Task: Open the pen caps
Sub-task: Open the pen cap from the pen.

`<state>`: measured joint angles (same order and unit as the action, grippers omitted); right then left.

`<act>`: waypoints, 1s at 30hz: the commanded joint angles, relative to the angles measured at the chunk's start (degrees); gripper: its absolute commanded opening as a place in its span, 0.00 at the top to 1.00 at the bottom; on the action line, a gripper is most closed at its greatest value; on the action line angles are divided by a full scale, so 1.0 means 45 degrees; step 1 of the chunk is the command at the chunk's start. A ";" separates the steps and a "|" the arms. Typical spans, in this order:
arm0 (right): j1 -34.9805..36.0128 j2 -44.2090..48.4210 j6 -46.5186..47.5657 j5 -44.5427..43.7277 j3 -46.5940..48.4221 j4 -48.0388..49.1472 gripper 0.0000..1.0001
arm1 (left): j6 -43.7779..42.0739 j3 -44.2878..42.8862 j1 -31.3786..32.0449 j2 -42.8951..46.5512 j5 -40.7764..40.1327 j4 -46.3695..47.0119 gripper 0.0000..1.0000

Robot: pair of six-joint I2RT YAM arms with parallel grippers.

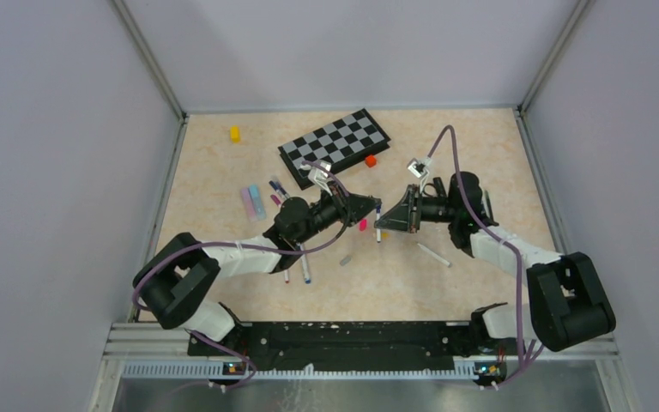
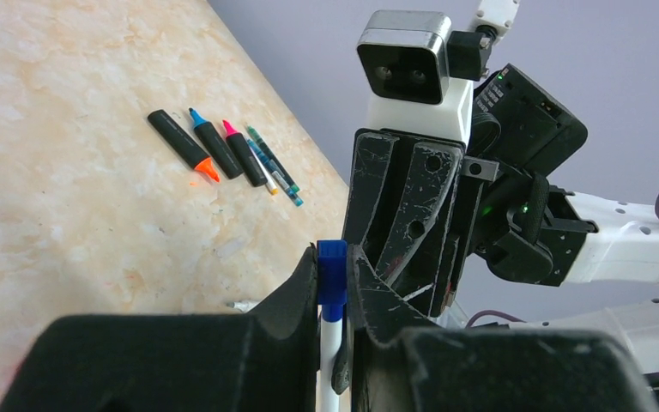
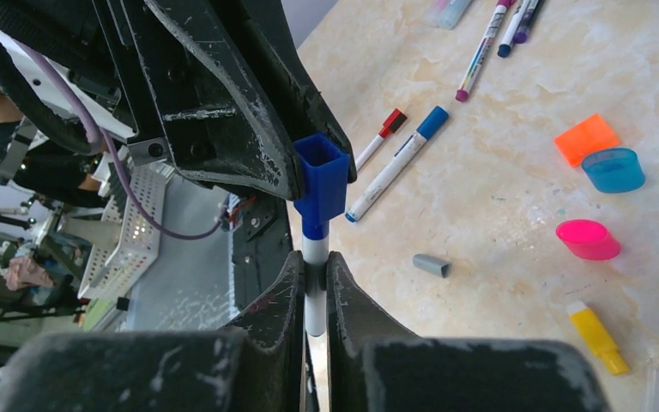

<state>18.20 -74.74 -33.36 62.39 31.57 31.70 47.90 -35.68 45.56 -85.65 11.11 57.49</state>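
A thin white-barrelled pen (image 3: 313,296) with a blue cap (image 3: 321,176) hangs above the table between the two arms. My left gripper (image 2: 333,257) is shut on the blue cap (image 2: 332,276), and the white barrel (image 2: 330,352) runs down between its fingers. My right gripper (image 3: 312,262) is shut on the white barrel just below the cap. The cap sits on the pen's end. In the top view the left gripper (image 1: 369,206) and right gripper (image 1: 386,221) meet nose to nose at the pen (image 1: 378,230), mid-table.
Loose caps lie on the table: pink (image 3: 588,239), light blue (image 3: 613,169), orange (image 3: 587,138), grey (image 3: 432,265), yellow (image 3: 596,336). Black highlighters (image 2: 214,150) lie uncapped. Several pens (image 1: 305,266) lie under the left arm. The chessboard (image 1: 335,142) is at the back.
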 commanded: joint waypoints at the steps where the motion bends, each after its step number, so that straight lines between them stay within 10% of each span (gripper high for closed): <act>1: 0.0197 0.0075 0.1604 0.0609 0.0848 -0.1095 1.00 | -0.0133 -0.0220 0.0057 0.0034 -0.0023 0.1104 0.98; 9: 0.0212 0.0222 0.3686 0.0287 0.1590 -0.3474 1.00 | -0.0288 -0.0652 -0.0032 -0.0097 0.0879 -0.0522 0.61; 30: 0.0183 0.0254 0.4542 -0.0227 0.1947 -0.4517 1.00 | -0.1367 -0.1558 -0.0086 -0.0025 0.1097 -0.3086 0.69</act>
<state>18.52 -74.74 -15.05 61.95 37.54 11.51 43.24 -39.92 45.43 -85.78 15.57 44.40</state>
